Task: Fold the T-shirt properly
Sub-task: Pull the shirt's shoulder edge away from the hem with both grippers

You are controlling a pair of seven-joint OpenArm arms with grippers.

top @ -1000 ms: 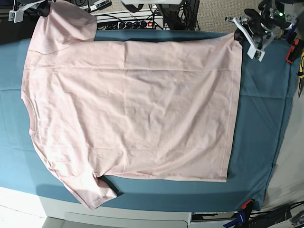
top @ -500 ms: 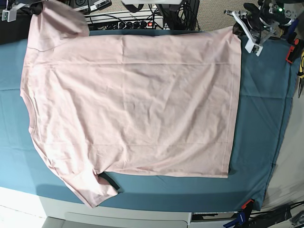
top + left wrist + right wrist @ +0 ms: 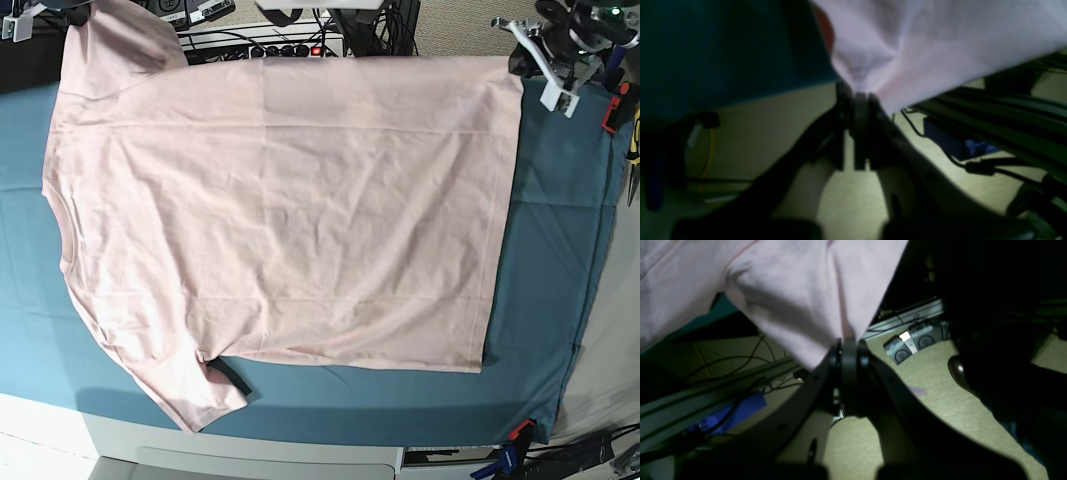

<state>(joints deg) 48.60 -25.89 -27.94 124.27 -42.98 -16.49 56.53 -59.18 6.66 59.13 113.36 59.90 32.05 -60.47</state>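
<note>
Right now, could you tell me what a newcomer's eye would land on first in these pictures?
The large pale pink T-shirt dominates, spread plain side up over the teal table cloth, its collar at the base view's left. At the far edge, the left gripper and the right gripper are each shut on a corner of it, pulling the fabric taut.

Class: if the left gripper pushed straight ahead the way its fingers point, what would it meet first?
The left gripper is already shut on the pale pink cotton T-shirt; that fabric lies directly ahead. Depth beyond it is unclear.
</note>
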